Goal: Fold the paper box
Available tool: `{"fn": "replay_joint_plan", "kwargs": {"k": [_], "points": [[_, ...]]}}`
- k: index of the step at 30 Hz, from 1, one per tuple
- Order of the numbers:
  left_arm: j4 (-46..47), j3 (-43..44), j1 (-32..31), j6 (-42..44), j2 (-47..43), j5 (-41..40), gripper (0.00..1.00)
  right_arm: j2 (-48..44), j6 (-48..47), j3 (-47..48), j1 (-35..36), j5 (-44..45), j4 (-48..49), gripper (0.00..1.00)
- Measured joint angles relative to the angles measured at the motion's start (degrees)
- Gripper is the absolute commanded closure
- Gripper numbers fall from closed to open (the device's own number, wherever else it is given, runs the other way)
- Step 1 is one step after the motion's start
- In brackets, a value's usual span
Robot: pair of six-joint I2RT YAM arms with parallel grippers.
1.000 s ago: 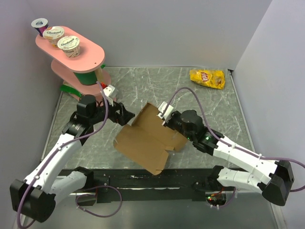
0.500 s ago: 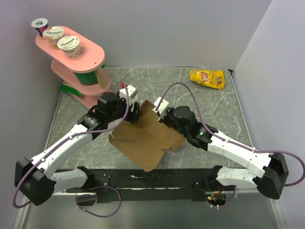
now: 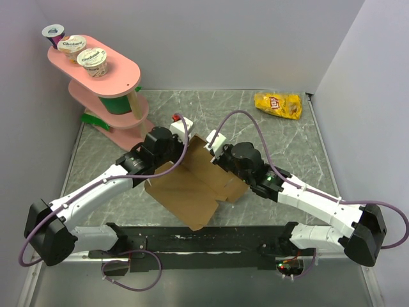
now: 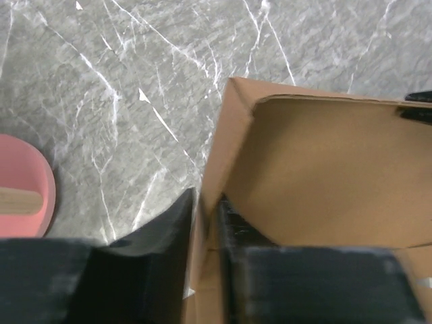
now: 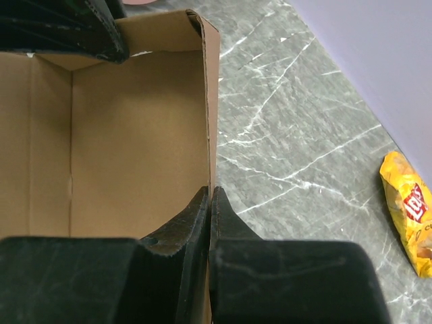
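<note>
Left gripper (image 4: 204, 202) sits narrow astride the left upright wall of the paper box (image 3: 185, 198), one finger outside and one inside. Cardboard fills the gap, but I cannot tell if the pads actually bite. Right gripper (image 5: 210, 197) is pinched tight on the top edge of the adjoining wall, holding it vertical. Box is in the middle of the table (image 3: 307, 141), between the two arms. Its far end is partly erected, with a back panel and two side walls standing, while a large flat panel runs out toward the near edge, unfolded. Chip bag (image 3: 278, 105) is well apart at the far right and pink stand (image 3: 105, 77) is at the far left, neither in the way. My read: step in hand is squaring up the side walls, early-to-mid task, nothing locked yet. Next move calls for a confirmed grip on the left wall, then both arms bringing the walls in along their creases so the corners meet, then one arm freeing up to swing the flat panel over. Risk: left wall looks tilted in the wrist view, so pulling off-crease could bow the corrugated or drag the whole box, since nothing pins the base.
</note>
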Motion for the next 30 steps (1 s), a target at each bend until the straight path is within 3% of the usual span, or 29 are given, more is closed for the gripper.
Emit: {"fn": "replay_joint_plan", "kwargs": {"k": [5, 11, 18, 22, 26, 30], "points": [[-0.07, 0.0, -1.55, 0.57, 0.83, -2.82, 0.99, 0.5, 0.2, 0.0, 0.04, 0.04, 0.09, 0.78], [-0.02, -0.02, -2.38, 0.63, 1.33, -5.97, 0.99, 0.57, 1.66, 0.02, 0.33, 0.22, 0.76, 0.44], [0.0, -1.66, -2.4, -2.19, 1.97, -7.98, 0.99, -1.6, 5.88, -0.35, 0.13, 1.7, 1.25, 0.31], [-0.35, -3.23, -2.4, -3.93, 3.15, -8.79, 0.99, -6.29, 11.56, -0.79, -2.08, 2.19, -0.13, 0.28], [-1.7, -3.37, -2.4, -5.16, 3.85, -10.03, 0.99, -12.28, 19.04, -0.96, -7.45, 2.73, -3.61, 0.39], [-2.64, -3.37, -2.23, -5.57, 3.91, -10.67, 0.99, -15.56, 24.48, -0.98, -14.73, 2.58, -8.55, 0.41]]}}
